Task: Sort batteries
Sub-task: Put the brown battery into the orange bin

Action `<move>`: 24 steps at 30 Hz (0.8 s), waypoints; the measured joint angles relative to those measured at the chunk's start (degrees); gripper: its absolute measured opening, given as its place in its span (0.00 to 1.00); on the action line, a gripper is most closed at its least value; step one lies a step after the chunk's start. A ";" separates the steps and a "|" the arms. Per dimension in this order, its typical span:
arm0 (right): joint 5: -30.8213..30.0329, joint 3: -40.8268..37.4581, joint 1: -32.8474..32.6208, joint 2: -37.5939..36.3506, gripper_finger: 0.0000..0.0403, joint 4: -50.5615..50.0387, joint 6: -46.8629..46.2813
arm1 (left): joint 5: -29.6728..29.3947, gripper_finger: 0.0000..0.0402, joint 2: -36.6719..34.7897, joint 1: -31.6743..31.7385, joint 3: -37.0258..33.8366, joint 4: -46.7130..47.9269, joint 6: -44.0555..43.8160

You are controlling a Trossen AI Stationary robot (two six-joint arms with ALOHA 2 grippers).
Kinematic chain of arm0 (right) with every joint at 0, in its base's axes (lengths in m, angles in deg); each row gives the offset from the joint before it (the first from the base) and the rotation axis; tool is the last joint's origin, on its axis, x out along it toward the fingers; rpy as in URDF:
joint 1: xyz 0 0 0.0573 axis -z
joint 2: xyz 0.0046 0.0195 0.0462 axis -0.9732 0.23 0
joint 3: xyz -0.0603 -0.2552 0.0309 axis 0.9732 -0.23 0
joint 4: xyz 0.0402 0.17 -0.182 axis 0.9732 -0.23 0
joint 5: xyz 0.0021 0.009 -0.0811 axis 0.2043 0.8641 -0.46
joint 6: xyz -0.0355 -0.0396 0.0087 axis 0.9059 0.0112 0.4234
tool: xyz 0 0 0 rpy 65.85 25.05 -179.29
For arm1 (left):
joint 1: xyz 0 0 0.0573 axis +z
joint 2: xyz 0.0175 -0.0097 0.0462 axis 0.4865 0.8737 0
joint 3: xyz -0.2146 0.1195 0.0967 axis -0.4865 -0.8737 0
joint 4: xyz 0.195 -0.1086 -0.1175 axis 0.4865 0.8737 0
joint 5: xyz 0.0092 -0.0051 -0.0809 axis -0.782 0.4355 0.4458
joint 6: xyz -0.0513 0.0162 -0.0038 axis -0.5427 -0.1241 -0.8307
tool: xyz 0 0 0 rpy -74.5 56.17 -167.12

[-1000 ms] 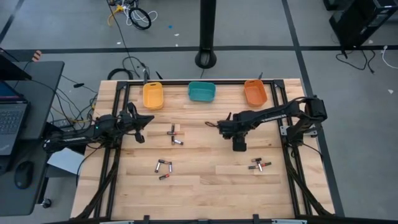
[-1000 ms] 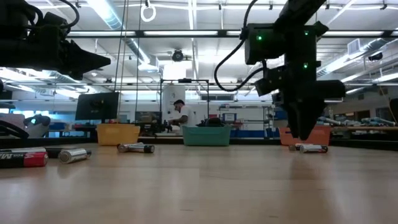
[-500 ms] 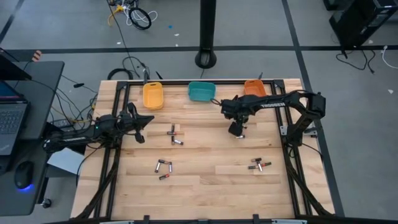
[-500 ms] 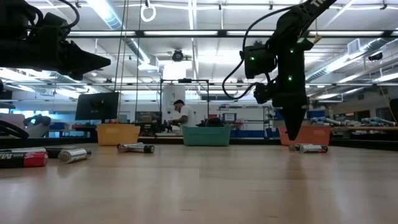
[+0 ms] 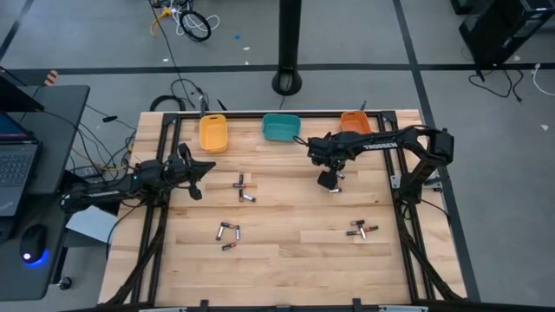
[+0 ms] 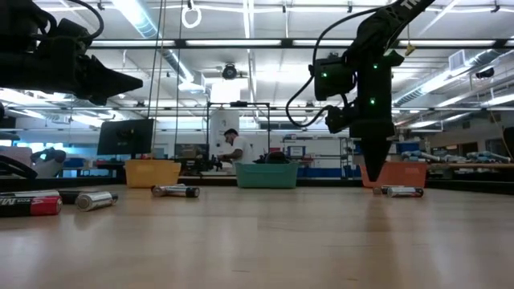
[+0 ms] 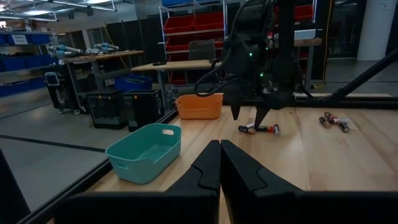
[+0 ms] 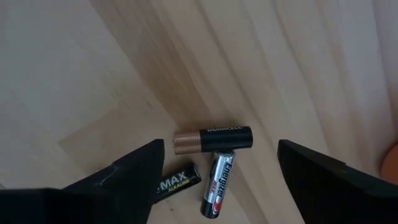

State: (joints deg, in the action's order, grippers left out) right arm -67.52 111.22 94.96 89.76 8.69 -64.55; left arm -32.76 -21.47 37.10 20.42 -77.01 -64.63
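Note:
Small batteries lie on the wooden table in clusters: one (image 5: 244, 188) in the middle, one (image 5: 227, 232) nearer the front, one (image 5: 361, 230) at the right. Three more lie under my right gripper (image 8: 221, 149): a copper-and-black cell (image 8: 213, 139), a silver-and-black cell (image 8: 217, 182) and a black cell (image 8: 177, 183). That gripper (image 5: 328, 181) points down, open, above them, its fingers on either side without touching. My left gripper (image 5: 206, 166) hovers level at the table's left, shut and empty (image 7: 219, 165).
Three bins stand along the far edge: yellow (image 5: 213, 133), teal (image 5: 281, 127) and orange (image 5: 355, 128). Black frame rails (image 5: 165, 208) run along the table's left and right sides. A person (image 6: 234, 150) is far back in the room.
My right gripper has swung toward the table's far edge, away from the right-hand cluster, turning a little about its own axis. It has stopped above the three batteries near the orange bin. No battery has moved.

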 joint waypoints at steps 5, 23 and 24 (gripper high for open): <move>0.00 0.00 0.39 0.00 0.80 0.30 0.96 | 0.00 0.04 0.00 0.00 0.00 0.06 -0.02; 0.02 -4.13 1.77 0.04 0.77 6.40 2.82 | 0.00 0.04 0.00 0.00 0.00 0.02 0.02; 0.02 -4.15 1.94 0.04 0.76 6.47 2.74 | 0.00 0.04 0.00 0.00 0.00 0.02 0.02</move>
State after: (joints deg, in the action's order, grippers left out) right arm -67.50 107.07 96.89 89.80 15.17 -61.81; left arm -32.76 -21.47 37.10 20.42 -76.99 -64.61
